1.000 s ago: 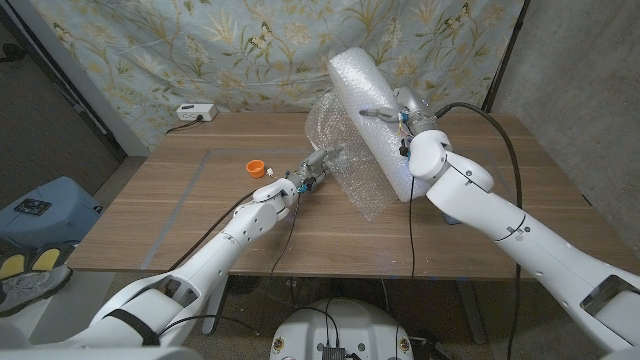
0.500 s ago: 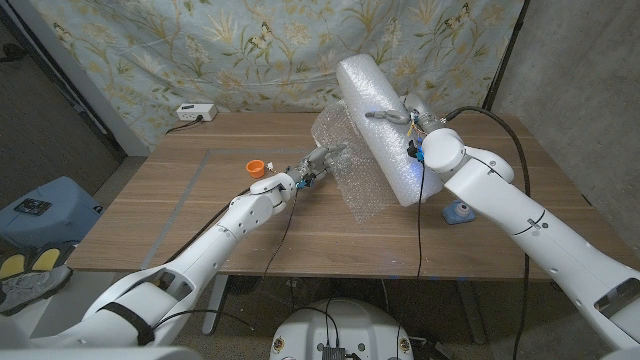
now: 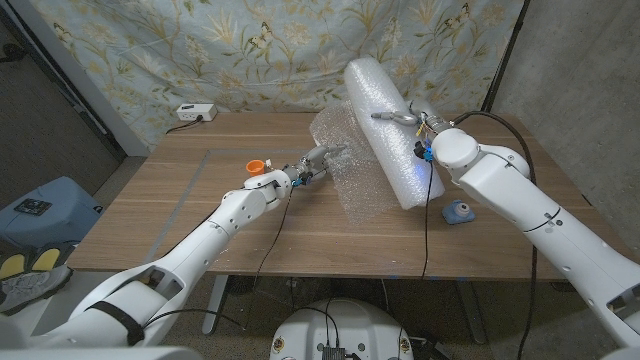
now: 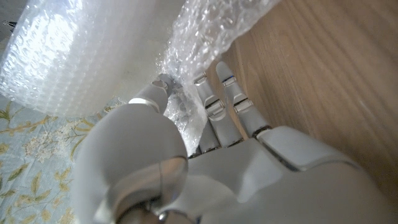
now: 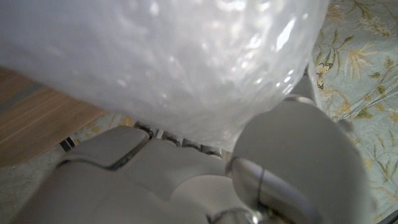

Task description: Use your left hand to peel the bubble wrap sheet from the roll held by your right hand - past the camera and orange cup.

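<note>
Roll (image 3: 388,130) tilted over the table's (image 3: 190,215) far right part, upper end toward the far edge, lower end down near the tabletop toward the right side. Loose sheet (image 3: 340,160) hangs off the roll's left flank, crinkled, its free edge pulled out toward the table's middle. Right hand (image 3: 415,122) clasps the roll from behind near its upper half, fingers wrapped over the top; right wrist view has the wrap pressed right against the palm (image 5: 186,168). Right arm comes in from the near right corner, elbow raised above the tabletop. Left hand (image 3: 312,164) pinches the sheet's edge between thumb and fingers (image 4: 214,109); left wrist view shows wrap bunched in that pinch, wood beyond. Left arm stretched long from the near left corner, wrist well clear of the surface. Cup (image 3: 257,168), orange, stands just left of the left wrist. A blue-grey thing (image 3: 458,211), likely the camera, sits near the right edge below the roll's lower end. White box (image 3: 194,112) at the far left corner. Against a second ago: roll has shifted right and stands steeper, right arm swung outward, uncovering the blue-grey thing; left hand sits a little further left, closer to the cup, with more sheet drawn out.
</note>
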Controlling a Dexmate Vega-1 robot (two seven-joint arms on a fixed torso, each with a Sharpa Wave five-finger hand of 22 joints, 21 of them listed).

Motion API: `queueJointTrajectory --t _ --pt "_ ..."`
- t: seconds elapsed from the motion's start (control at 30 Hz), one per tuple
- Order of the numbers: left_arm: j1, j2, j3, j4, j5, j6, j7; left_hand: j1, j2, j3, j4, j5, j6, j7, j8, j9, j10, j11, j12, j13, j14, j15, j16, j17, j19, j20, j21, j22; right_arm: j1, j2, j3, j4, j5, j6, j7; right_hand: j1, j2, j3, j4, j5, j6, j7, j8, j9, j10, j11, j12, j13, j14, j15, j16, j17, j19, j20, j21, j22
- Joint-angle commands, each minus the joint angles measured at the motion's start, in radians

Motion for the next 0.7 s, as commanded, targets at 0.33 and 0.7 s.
queueJointTrajectory --t 0.33,0.7 --pt "-0.055 0.027 0.001 0.039 -0.040 0.075 -0.090 0.011 0.000 -0.002 0.008 -0.004 0.014 0.013 -0.006 0.002 0.005 -0.011 0.009 0.011 0.004 0.007 -0.007 0.004 -0.009 0.000 0.014 0.003 -0.019 0.011 0.128 0.142 0.333 0.120 0.037 0.094 0.114 0.031 0.023 -0.005 0.006 0.005 -0.005 0.003 0.003 0.004 -0.007 0.027 0.020 -0.050 -0.003 0.007 0.002 0.002 -0.004 0.005" --pt "-0.091 0.021 0.000 0.081 -0.044 0.105 -0.110 0.012 0.000 -0.001 0.008 -0.003 0.017 0.014 -0.008 0.003 0.005 -0.009 0.011 0.018 0.008 0.008 -0.009 0.004 -0.010 0.000 0.019 0.003 0.001 0.009 0.141 0.228 0.475 0.154 0.044 0.095 0.119 0.035 0.023 -0.010 0.011 0.004 -0.008 0.004 0.006 0.001 -0.008 0.024 0.025 -0.053 -0.003 0.011 0.003 -0.002 -0.005 0.005"
